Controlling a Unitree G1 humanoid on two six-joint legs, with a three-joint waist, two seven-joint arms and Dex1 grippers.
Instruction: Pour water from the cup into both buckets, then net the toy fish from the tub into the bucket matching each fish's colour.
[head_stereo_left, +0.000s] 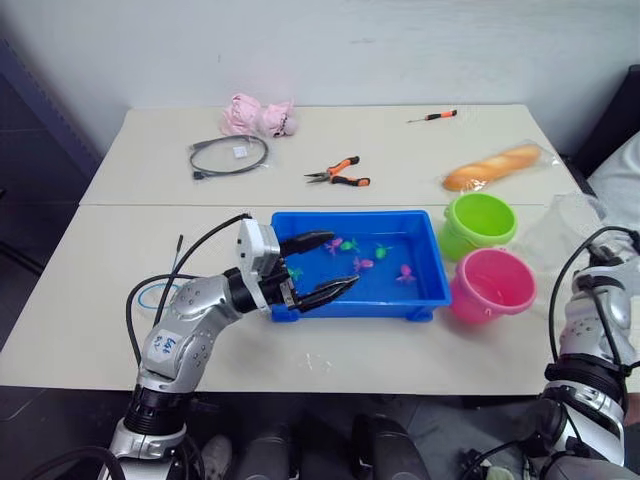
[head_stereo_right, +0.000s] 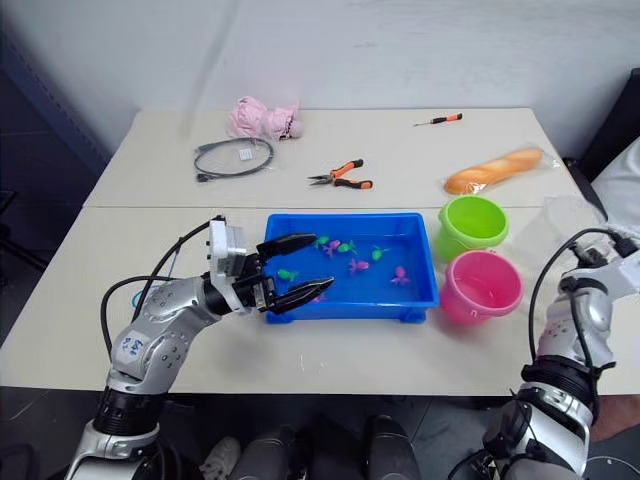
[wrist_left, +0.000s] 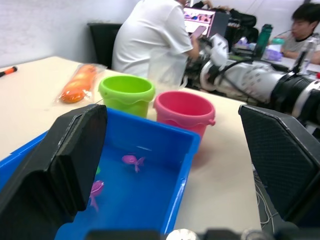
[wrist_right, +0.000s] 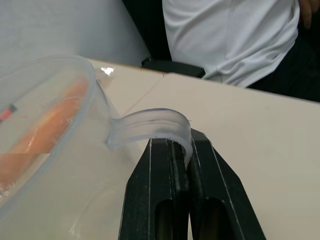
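Right now my right gripper pinches the cup by its handle beside the 2 buckets, and letting go of it comes next; my left gripper gapes empty over the tub.

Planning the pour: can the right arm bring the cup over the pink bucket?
Probably yes: the right pincer grips the cup by its handle, and the pink bucket stands nearby, nothing between.

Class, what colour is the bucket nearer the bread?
Lime green bucket, clearest in the left eye view.
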